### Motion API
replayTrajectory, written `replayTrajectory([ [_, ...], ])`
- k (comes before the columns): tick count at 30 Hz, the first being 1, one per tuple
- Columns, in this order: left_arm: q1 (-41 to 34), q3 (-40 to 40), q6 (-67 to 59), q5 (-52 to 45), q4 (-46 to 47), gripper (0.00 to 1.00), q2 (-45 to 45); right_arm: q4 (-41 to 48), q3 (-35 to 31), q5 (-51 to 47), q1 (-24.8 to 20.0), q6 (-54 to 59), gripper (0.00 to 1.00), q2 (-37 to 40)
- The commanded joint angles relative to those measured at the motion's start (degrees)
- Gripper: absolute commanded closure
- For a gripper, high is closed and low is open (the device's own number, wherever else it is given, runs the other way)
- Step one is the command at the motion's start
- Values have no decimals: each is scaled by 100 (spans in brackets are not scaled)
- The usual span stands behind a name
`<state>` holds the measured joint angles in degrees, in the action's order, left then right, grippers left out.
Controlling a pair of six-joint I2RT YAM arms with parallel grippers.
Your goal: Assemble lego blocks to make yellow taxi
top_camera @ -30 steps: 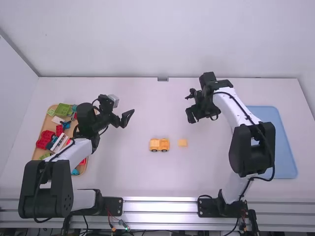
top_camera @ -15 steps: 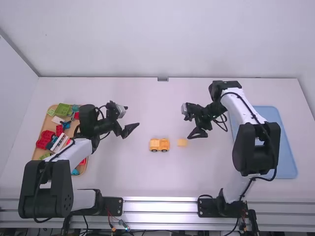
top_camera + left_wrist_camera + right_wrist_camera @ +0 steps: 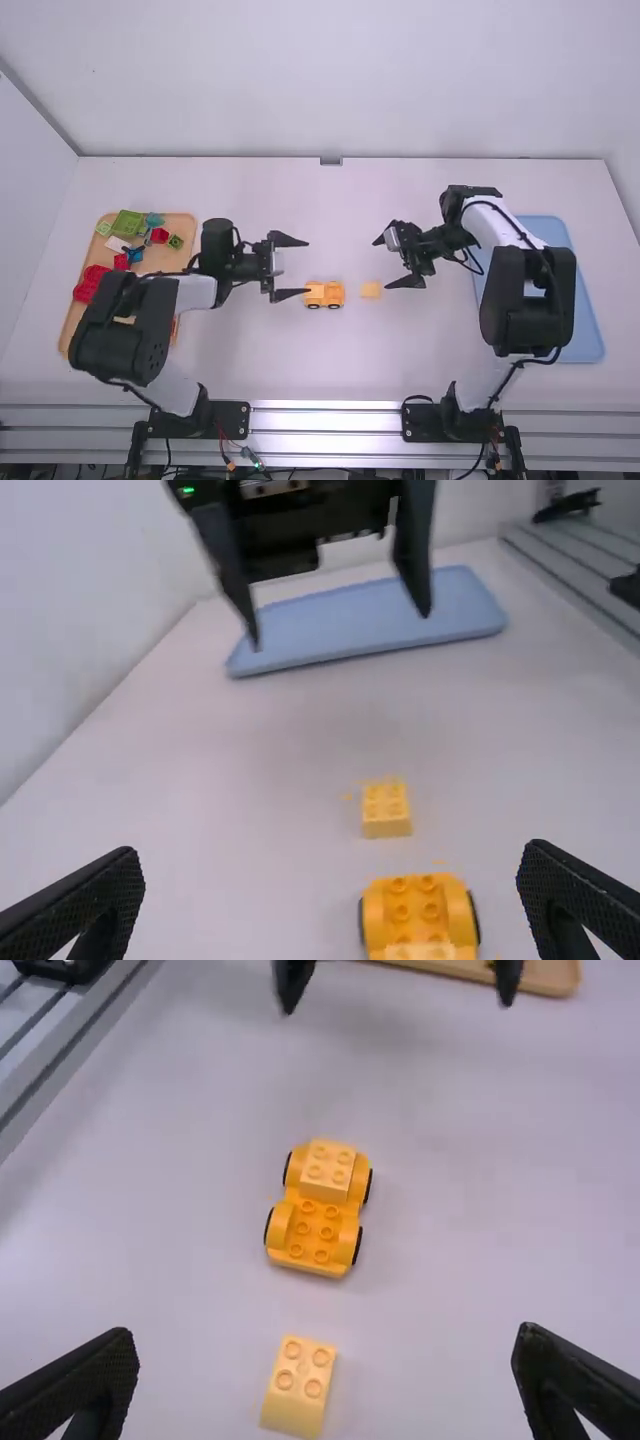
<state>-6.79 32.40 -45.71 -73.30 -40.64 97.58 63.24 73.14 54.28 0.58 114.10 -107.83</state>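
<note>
Close by right hand (image 3: 381, 265), yellow block (image 3: 371, 290)

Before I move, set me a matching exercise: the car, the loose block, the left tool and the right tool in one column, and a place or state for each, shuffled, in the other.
Things:
1. Car
2. Loose block
3. Left tool
4. Right tool

Places and states:
A. Open, nearer the loose block than the car
B. Standing on black wheels
C. Open, nearer the car than the loose block
D. Lying on the table, four studs up

Right pairs: 1-B, 2-D, 3-C, 4-A
</note>
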Motion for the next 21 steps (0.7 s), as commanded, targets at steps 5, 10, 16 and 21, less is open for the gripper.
replayTrajectory([
  [5, -509, 219, 601, 435, -17, 1, 579, -1615, -798, 15, 201, -1633, 1, -42],
  [10, -675, 625, -98, 654, 1248, 1, 778, -3593, -1716, -356, 487, -3064, 1, -42],
  [16, -662, 763, -1250, 1056, 2391, 1, 778, -5001, -2594, -354, 555, -3491, 1, -42],
  [21, -673, 702, -1325, 1036, 2323, 1, 778, -6030, -3169, -146, 317, -4083, 1, -42],
])
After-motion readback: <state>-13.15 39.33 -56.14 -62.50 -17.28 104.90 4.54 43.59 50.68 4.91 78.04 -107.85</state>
